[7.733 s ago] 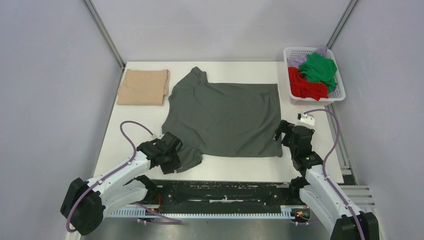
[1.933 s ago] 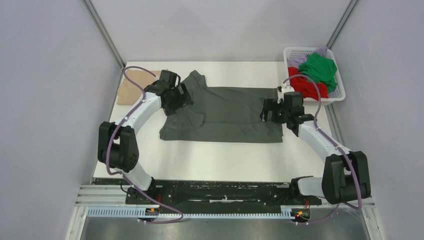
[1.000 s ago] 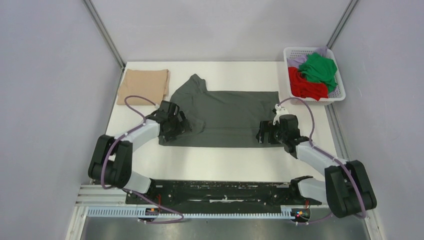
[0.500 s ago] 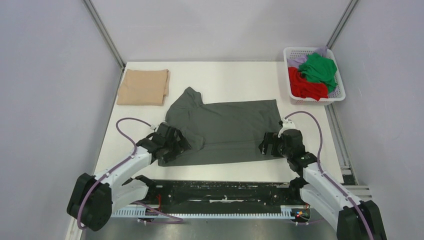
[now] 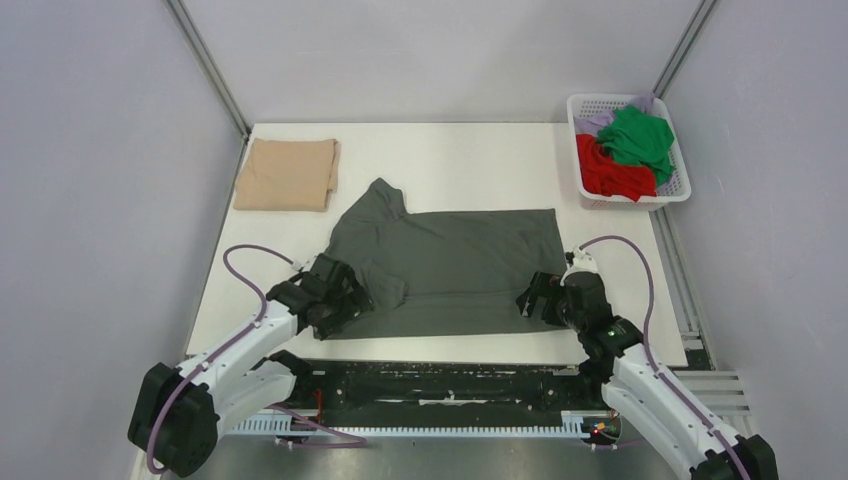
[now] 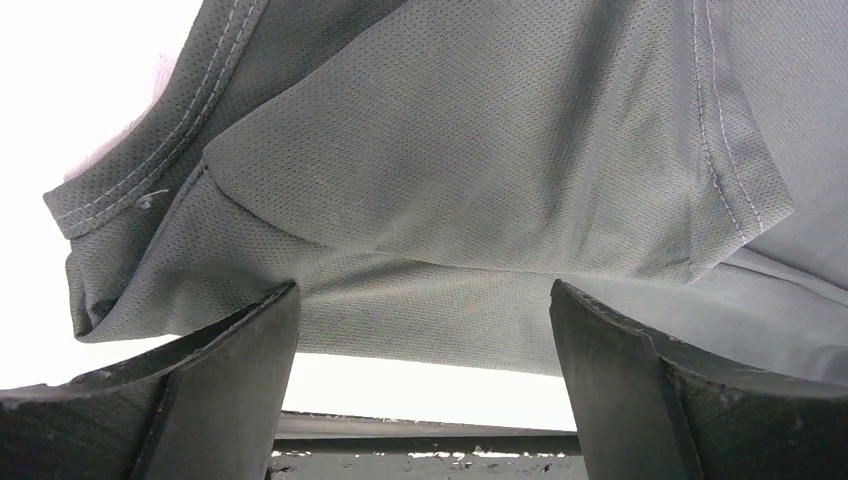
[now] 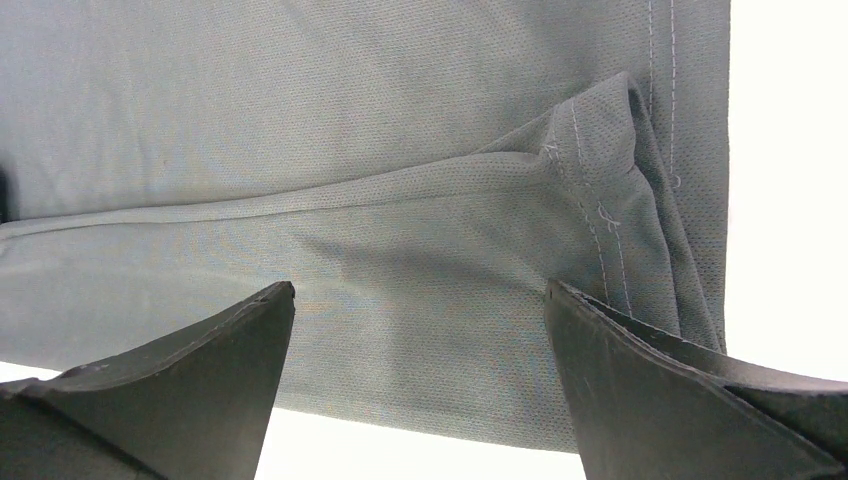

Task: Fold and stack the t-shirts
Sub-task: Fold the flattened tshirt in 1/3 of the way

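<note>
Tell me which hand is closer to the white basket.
Right. The right hand is in front of the basket; the left hand is across the grey shirt, farther left.

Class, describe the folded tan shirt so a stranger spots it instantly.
Take the white table, far left corner. A tan shirt lies there alone. It is the only one neatly folded: the grey shirt lies half spread, others are heaped in a basket.

Overhead from behind across the table (image 5: pixel 450 160); wrist views close, looking down, on the shared shirt (image 5: pixel 450 270).
</note>
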